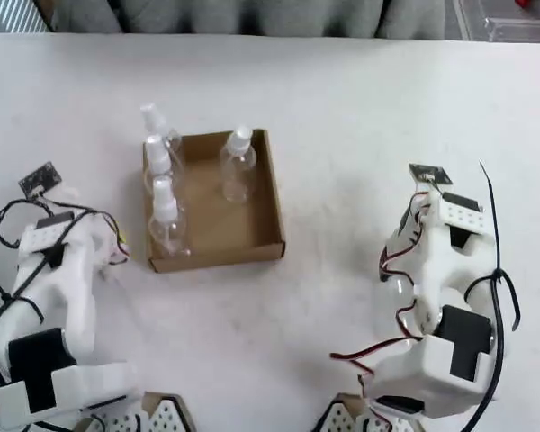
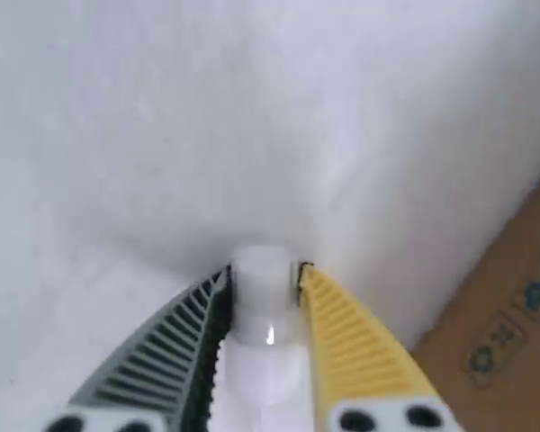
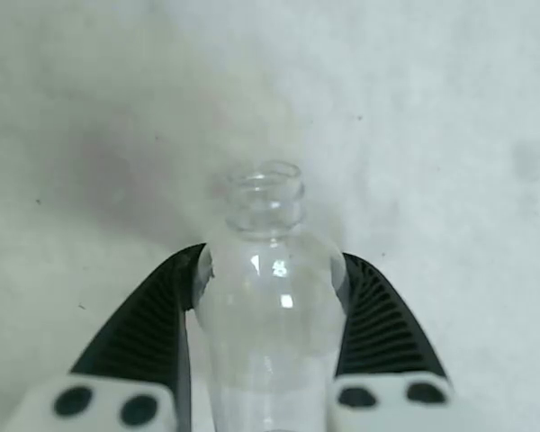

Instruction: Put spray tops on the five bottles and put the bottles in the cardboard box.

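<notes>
The cardboard box (image 1: 265, 193) sits left of the table's middle in the high view. Several clear bottles with white spray tops lie in it: three along its left wall (image 1: 166, 216) and one at the back right (image 1: 237, 164). My left gripper (image 2: 264, 274), with one grey and one yellow finger, is shut on a white spray top (image 2: 263, 301) just above the table, left of the box. My right gripper (image 3: 270, 261) is shut on a clear bottle (image 3: 268, 297) whose neck is open and bears no top; that bottle (image 1: 398, 290) shows under the right arm.
A corner of the cardboard box (image 2: 508, 315) lies close beside my left gripper. White tabletop (image 1: 342, 117) stretches between and behind the two arms. A clear plastic container (image 1: 513, 22) stands at the back right edge.
</notes>
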Tool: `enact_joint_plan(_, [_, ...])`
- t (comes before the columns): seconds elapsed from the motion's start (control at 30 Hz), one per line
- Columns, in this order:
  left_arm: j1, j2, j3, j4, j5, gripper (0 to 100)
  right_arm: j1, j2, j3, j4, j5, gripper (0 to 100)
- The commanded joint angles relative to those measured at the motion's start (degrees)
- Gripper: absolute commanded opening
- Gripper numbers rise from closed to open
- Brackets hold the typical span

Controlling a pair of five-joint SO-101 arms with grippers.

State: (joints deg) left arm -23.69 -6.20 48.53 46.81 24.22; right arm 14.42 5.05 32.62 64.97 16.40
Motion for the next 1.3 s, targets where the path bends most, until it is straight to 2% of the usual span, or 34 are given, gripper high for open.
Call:
enact_joint_plan(0.0, [-0.57,0.04,-3.16,0.35,-2.64,3,0.13,0.84,0.53,-1.98,-0.18,1.6])
enact_joint_plan(0.2, [-1.10,-0.22,-4.66,1.14,-2.64,2,0.13,0.84,0.53,-1.98,-0.18,1.6])
enact_joint_plan(0.47, [-4.62,-0.92,-14.07,10.55,-2.64,2,0.40,0.13,0.26,-1.98,-0.53,1.6])
enact_joint_plan(0.67, [-2.95,-16.66,-14.59,15.47,-2.64,2,0.48,-3.56,-2.29,-1.27,-0.53,1.6])
enact_joint_plan(0.93, [2.59,-36.53,-15.12,20.57,-2.99,2,0.57,-22.64,-2.37,7.60,-0.18,1.6])
enact_joint_plan(1.13, [3.74,-49.80,-14.59,20.66,-3.08,2,0.66,-42.86,-2.37,11.82,-0.88,1.6])
enact_joint_plan(1.27, [5.05,-57.36,-15.03,20.22,-3.08,2,0.57,-56.04,-2.02,15.34,-8.26,1.6])
